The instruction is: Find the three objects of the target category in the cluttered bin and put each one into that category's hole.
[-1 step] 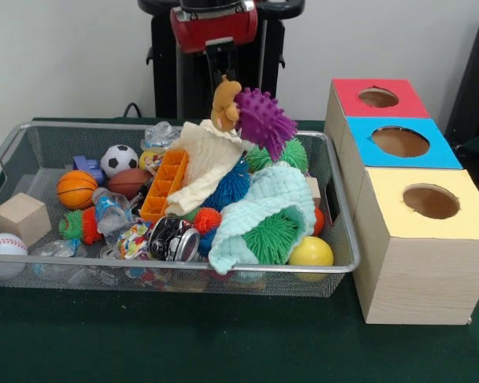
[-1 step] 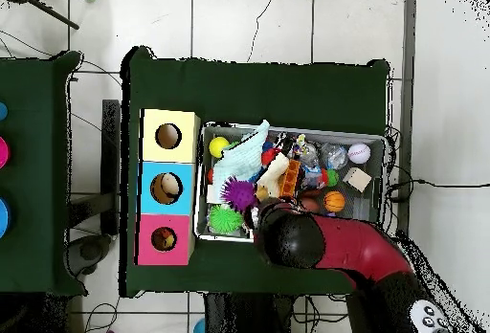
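The small brown plush toy (image 1: 223, 102) is hanging above the wire mesh bin (image 1: 343, 239), in the upper centre of the front frame, directly below the tool (image 1: 222, 72). The tool is clenching on the plush toy's top; the purple spiky ball (image 1: 265, 120) is hanging in the air as part of the same toy, on its right, and whether it is touching the tool cannot be told. In the overhead view the arm (image 2: 325, 245) is covering the lower edge of the bin, with the purple ball (image 2: 237, 192) showing at the arm's upper left.

Step in hand, by judgement: transport of one picked object out of the bin toward the sorting boxes.

The three boxes are standing in a row at the right of the front frame: red-topped box (image 1: 379, 97), blue-topped box (image 1: 401, 142), yellow-topped box (image 1: 431, 203), each with a round hole. The pictures do not show which hole matches the toy's category.

The next move is calling for lateral travel toward the right of the front frame, alignment over the correct hole, then release. The cream cloth (image 1: 207, 159) and mint cloth (image 1: 271, 203) are still covering other bin contents, so later searches will likely require uncovering.
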